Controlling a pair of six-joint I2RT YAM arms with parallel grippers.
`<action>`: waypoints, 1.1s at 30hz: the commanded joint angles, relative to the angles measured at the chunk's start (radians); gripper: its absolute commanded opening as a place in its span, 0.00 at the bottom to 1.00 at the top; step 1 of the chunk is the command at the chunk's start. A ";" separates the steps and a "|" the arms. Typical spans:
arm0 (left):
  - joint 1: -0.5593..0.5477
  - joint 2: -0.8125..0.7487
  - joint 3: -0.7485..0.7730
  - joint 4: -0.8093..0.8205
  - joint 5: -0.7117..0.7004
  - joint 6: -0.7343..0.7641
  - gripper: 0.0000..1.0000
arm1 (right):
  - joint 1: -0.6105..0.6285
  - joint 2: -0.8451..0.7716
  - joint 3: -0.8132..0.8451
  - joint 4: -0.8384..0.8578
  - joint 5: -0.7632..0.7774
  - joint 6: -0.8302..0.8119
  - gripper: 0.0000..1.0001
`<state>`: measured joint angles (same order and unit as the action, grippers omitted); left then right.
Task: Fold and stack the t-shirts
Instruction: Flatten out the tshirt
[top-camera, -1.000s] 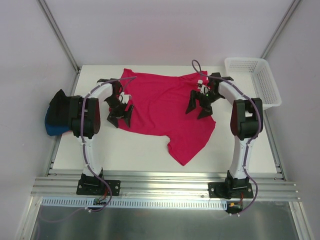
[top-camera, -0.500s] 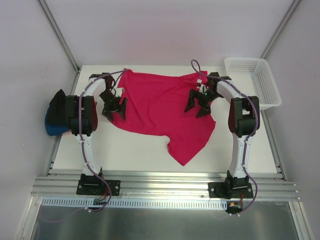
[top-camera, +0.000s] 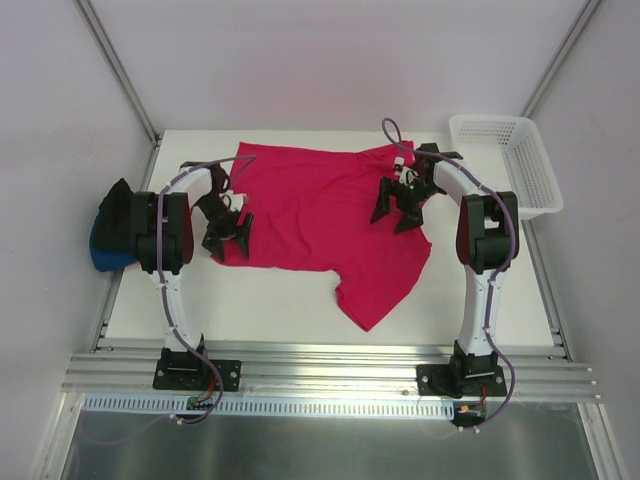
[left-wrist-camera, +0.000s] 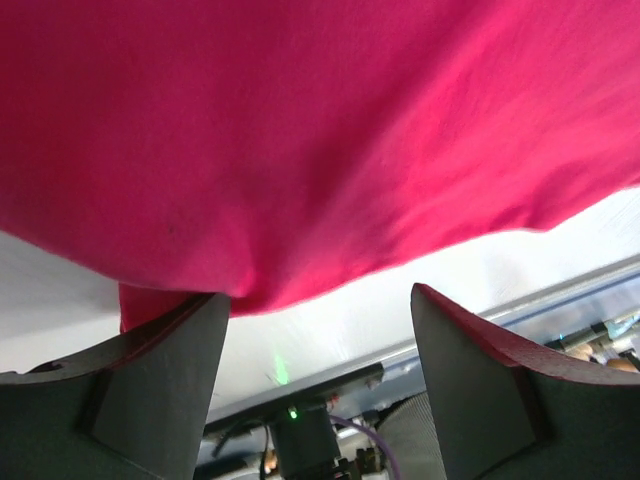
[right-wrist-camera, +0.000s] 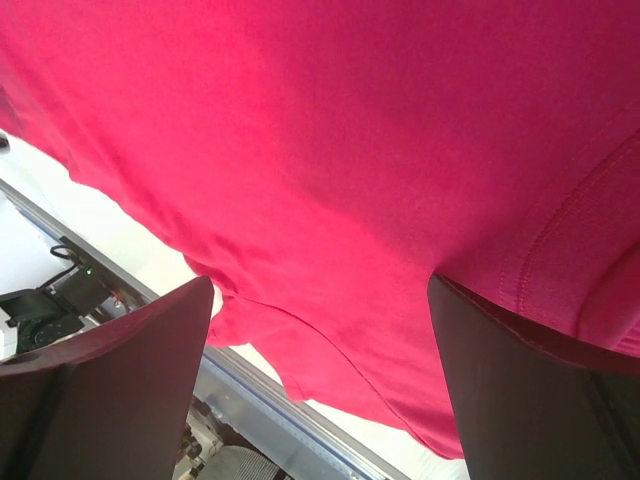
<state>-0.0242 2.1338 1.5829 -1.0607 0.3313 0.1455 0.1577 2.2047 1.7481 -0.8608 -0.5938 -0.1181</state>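
A crimson-pink t-shirt (top-camera: 320, 215) lies spread on the white table, one corner hanging toward the front. My left gripper (top-camera: 228, 236) is open and empty at the shirt's left edge, low over the table. In the left wrist view the shirt (left-wrist-camera: 320, 140) fills the top, its hem just above my fingers (left-wrist-camera: 480, 390). My right gripper (top-camera: 397, 212) is open and empty over the shirt's right part. In the right wrist view the shirt (right-wrist-camera: 380, 170) fills the frame between my fingers (right-wrist-camera: 110, 390). A black shirt (top-camera: 122, 215) and a blue shirt (top-camera: 100, 255) lie bundled at the left table edge.
A white plastic mesh basket (top-camera: 540, 185) stands at the table's back right corner. An aluminium rail (top-camera: 320, 365) runs along the near edge by the arm bases. Walls enclose the table on three sides.
My left gripper has moved left and then forward along the shirt's left edge, still open. The shirt's left edge has shifted a little. The right gripper has barely moved.
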 joint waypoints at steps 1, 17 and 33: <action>0.007 -0.112 -0.131 -0.044 -0.008 0.014 0.73 | -0.006 -0.049 -0.002 -0.001 0.009 -0.014 0.92; 0.007 -0.290 -0.333 -0.004 -0.046 -0.018 0.73 | -0.043 -0.209 -0.205 -0.030 0.049 -0.078 0.92; 0.007 0.062 0.562 -0.035 -0.196 0.074 0.78 | -0.105 -0.050 0.390 -0.008 0.279 -0.129 0.81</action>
<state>-0.0242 2.0827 1.9682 -1.0798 0.2134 0.1814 0.0792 2.0941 1.9968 -0.8936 -0.4244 -0.2295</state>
